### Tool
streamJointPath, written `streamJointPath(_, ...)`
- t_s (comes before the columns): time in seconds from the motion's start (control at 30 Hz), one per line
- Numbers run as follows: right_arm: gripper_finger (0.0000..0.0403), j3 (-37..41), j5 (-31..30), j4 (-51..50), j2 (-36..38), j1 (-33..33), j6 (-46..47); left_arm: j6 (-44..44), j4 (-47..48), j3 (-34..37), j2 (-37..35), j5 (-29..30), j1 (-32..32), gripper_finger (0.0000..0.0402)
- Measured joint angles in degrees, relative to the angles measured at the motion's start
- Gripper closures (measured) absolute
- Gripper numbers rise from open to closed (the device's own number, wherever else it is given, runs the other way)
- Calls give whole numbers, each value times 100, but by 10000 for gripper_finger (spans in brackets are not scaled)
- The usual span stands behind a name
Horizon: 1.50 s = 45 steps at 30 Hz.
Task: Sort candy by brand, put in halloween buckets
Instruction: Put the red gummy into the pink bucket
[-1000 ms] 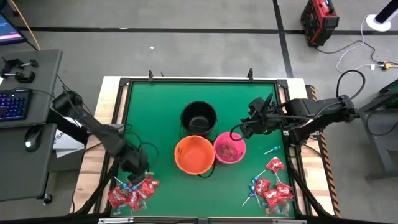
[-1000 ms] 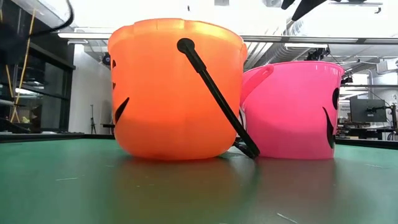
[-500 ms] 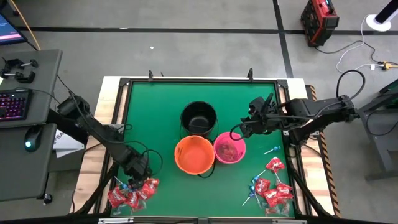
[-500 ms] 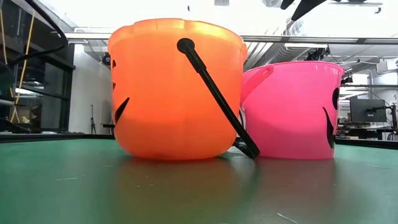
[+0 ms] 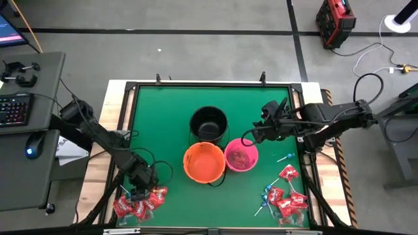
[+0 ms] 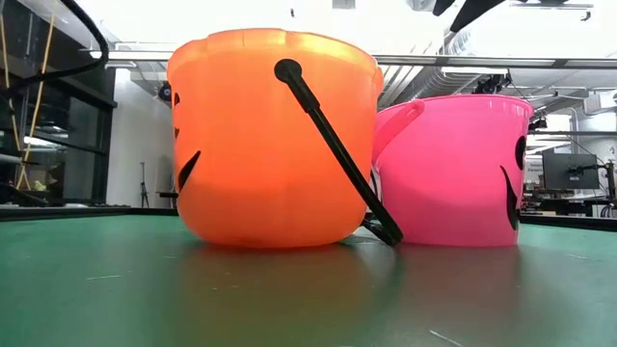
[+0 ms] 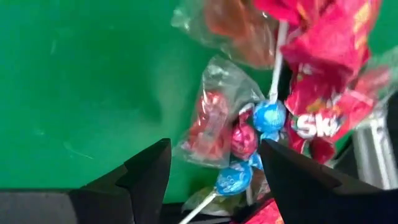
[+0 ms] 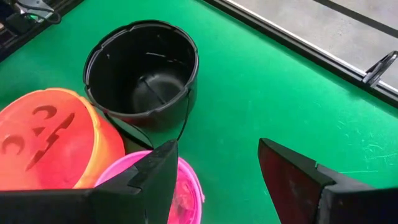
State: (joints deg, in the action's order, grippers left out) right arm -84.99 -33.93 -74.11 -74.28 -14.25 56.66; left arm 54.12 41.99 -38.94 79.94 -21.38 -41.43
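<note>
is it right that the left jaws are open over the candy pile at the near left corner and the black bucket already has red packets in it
Not quite. The black bucket is empty, as the right wrist view shows. The rest holds: the left gripper hangs with jaws open over the candy pile at the near left corner.

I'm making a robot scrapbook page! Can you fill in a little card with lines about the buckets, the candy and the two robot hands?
buckets: round black plastic pail, orange plastic pail and pink plastic pail, grouped mid-table
pink pail: holds something red
black pail: looks empty
candy: shiny red packets and blue-headed lollipops, left pile, right pile
left gripper: fingers open over the left pile, nothing held
right gripper: open above the pink pail, nothing held
</note>
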Motion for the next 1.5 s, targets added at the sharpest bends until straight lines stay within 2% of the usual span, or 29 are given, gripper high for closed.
streamJointPath(0.2, 188, 0, -11, 9, 0, 1, 5, -506, -26, 0, 217, 229, -152, 165)
streamJointPath(0.3, 188, 0, -14, 15, 0, 1, 3, -629, -60, 0, 279, 461, -179, 185)
streamJointPath(0.4, 188, 0, -67, 15, 0, 1, -4, -799, -155, 0, 315, 505, -179, 238)
streamJointPath(0.53, 188, 0, -224, 17, 0, 1, 11, -831, -162, 0, 271, 493, -179, 352)
streamJointPath(0.6, 188, 0, -257, 17, 0, 1, 20, -800, -168, 0, 184, 504, -173, 387)
streamJointPath(0.7, 188, 0, -260, 17, 0, 1, 27, -792, -101, -1, -66, 579, -173, 389)
streamJointPath(0.83, 188, 0, -260, 17, 0, 1, 27, -635, 435, -83, -731, 865, -102, 399)
streamJointPath(0.93, 188, 0, -293, 20, 0, 1, 29, -633, 993, -396, -1341, 1458, 123, 400)
streamJointPath(1.03, 188, 0, -439, 34, 0, 1, 60, -636, 1047, -804, -1825, 2354, 594, 401)
streamJointPath(1.13, 188, 0, -663, 50, 0, 1, 322, -873, 576, -1179, -1991, 3029, 1280, 401)
streamJointPath(1.27, 188, 0, -810, 84, 0, 4, 499, -1856, -727, -1487, -1839, 3318, 2117, 401)
streamJointPath(1.4, 188, 0, -809, 156, 0, 4, 493, -2839, -2324, -1586, -1283, 3443, 2772, 401)
streamJointPath(1.5, 188, 0, -807, 190, 0, 4, 495, -3253, -3530, -1587, -706, 3352, 3094, 401)
